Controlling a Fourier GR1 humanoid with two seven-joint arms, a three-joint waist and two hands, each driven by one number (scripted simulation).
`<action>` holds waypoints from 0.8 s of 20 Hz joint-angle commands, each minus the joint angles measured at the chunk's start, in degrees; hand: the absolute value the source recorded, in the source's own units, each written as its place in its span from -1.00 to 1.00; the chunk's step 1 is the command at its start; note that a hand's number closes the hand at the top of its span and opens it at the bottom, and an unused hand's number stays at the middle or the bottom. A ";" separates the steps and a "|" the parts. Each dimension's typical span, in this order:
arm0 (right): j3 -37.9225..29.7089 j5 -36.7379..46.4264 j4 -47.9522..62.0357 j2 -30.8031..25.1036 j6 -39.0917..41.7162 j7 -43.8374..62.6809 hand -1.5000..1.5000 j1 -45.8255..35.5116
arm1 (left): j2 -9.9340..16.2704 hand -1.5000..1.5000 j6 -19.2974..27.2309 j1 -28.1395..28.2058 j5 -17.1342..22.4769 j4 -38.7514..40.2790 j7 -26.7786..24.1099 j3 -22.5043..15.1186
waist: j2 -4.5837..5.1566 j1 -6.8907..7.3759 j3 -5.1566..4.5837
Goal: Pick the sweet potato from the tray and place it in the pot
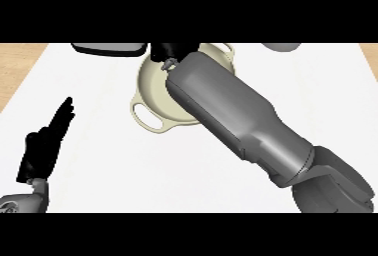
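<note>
Down at the lower left, the left hand (pixel 46 140) sits over the white counter (pixel 133 170), fingers straight and pointing up and away, holding nothing, its grey wrist just peeking in at the bottom corner. It is well apart from everything else on the surface.

Across on the right, the big grey right forearm (pixel 244 120) sweeps in from the lower right corner and runs diagonally up toward the middle of the far edge. It passes right over the cream pot (pixel 151 100), covering much of the bowl; one looped handle of the pot sticks out toward the near left, and another shows at the far right rim.

At the arm's end, the right hand (pixel 171 51) shows only as a dark shape over the pot's far rim, and I cannot tell whether it is closed or holding anything. The sweet potato cannot be seen anywhere.

Farthest off, the tray (pixel 111 48) lies just left of the hand, cut by the top edge.
</note>
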 commanded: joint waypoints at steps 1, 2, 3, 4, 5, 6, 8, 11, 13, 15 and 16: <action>-2.76 -2.59 7.57 0.32 -6.88 -2.75 1.00 -0.43 | -0.47 0.00 -0.14 0.89 -0.01 -0.98 -0.15 -0.35 | 0.32 0.28 0.02; -2.57 -3.22 8.80 0.32 -7.04 -3.60 1.00 -1.09 | -0.16 0.00 -0.31 0.02 -0.02 0.47 -1.12 0.13 | 0.50 0.49 -0.02; -3.10 -3.30 10.65 0.32 -7.80 -5.67 1.00 -0.47 | -0.03 0.00 -0.14 -1.72 0.16 0.59 -0.37 0.57 | 0.57 0.02 0.00; -3.76 -3.28 13.18 0.33 -6.30 -6.17 1.00 -2.08 | 0.53 0.00 -0.73 -1.91 0.40 -0.16 0.69 0.62 | 0.64 0.36 0.01; -4.94 -2.52 15.69 0.33 -6.96 -7.59 1.00 -2.66 | -0.29 0.00 -0.17 -0.73 0.17 -1.65 1.64 -0.08 | 0.67 0.35 0.05; -4.04 -3.33 16.18 0.33 -7.72 -8.78 1.00 -0.15 | -0.45 0.00 -0.52 -0.04 -0.36 -0.84 -0.61 -0.70 | 1.03 1.13 0.00; -4.09 -2.43 19.54 0.32 -6.64 -10.21 1.00 -2.14 | -0.07 0.00 -1.05 -0.17 0.53 -1.55 -0.11 -0.02 | 0.92 1.19 -0.01; -7.76 -6.41 18.96 0.33 -11.26 -13.80 1.00 0.70 | 1.20 0.00 -1.47 -1.84 0.87 -0.74 0.84 1.26 | 1.14 1.04 0.10; -10.07 -8.12 21.07 0.33 -10.39 -15.53 -1.00 0.10 | 0.04 0.00 -0.87 -0.11 -0.12 0.07 -0.79 0.16 | 1.51 1.49 0.08; -12.29 -9.67 21.91 0.30 -12.04 -16.84 -1.00 0.24 | 0.74 0.00 -1.56 -0.84 0.16 -2.51 1.50 -0.13 | 1.71 2.06 0.18; -13.12 -11.50 20.51 0.33 -12.05 -18.18 -1.00 0.54 | -0.84 0.00 -0.56 -1.46 -0.88 -1.32 1.14 -1.39 | 1.64 1.88 0.14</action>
